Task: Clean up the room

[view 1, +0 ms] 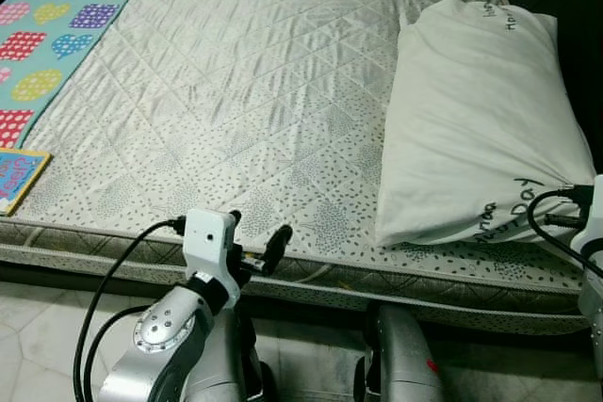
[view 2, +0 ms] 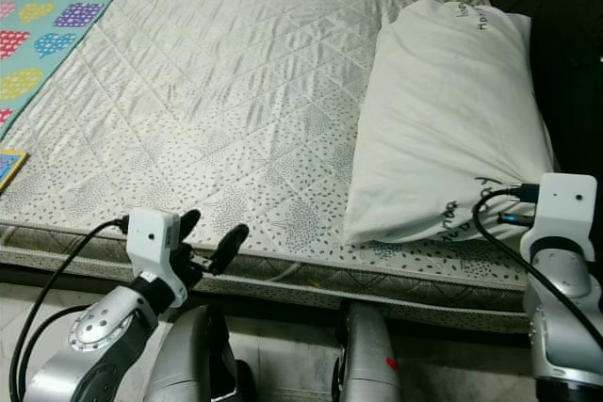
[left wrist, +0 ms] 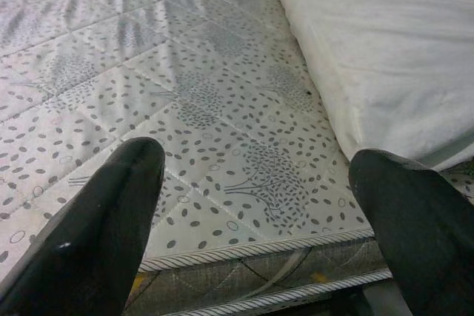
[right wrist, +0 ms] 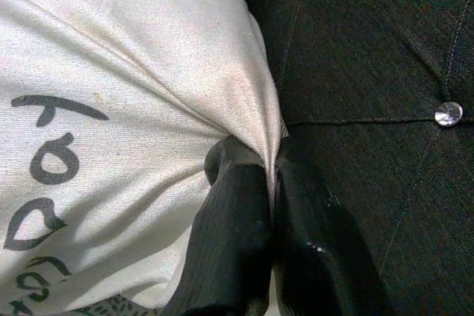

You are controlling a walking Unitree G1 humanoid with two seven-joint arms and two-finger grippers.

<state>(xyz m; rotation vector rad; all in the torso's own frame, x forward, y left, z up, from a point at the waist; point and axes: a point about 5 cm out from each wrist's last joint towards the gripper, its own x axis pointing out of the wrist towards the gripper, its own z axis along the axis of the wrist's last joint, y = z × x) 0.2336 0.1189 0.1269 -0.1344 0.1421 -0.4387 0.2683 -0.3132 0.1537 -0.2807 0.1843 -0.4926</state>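
A white pillow (view 1: 476,115) with black handwriting lies on the right side of the bare quilted mattress (view 1: 254,91). My right gripper (right wrist: 270,175) is shut on the pillow's near right corner, pinching a fold of its cover (right wrist: 252,109) between both fingers. That arm's wrist (view 2: 558,204) stands at the mattress's right front edge. My left gripper (view 1: 256,237) is open and empty, held just in front of the mattress's near edge; its two black fingers (left wrist: 96,234) frame the mattress edge and the pillow's near side (left wrist: 385,49).
A turquoise mat with coloured hearts (view 1: 57,16) lies on the mattress at the far left, with a colourful book (view 1: 17,176) at its near end. A dark tufted headboard (right wrist: 370,72) stands behind the pillow. Pale tiled floor (view 1: 38,336) runs under the mattress edge.
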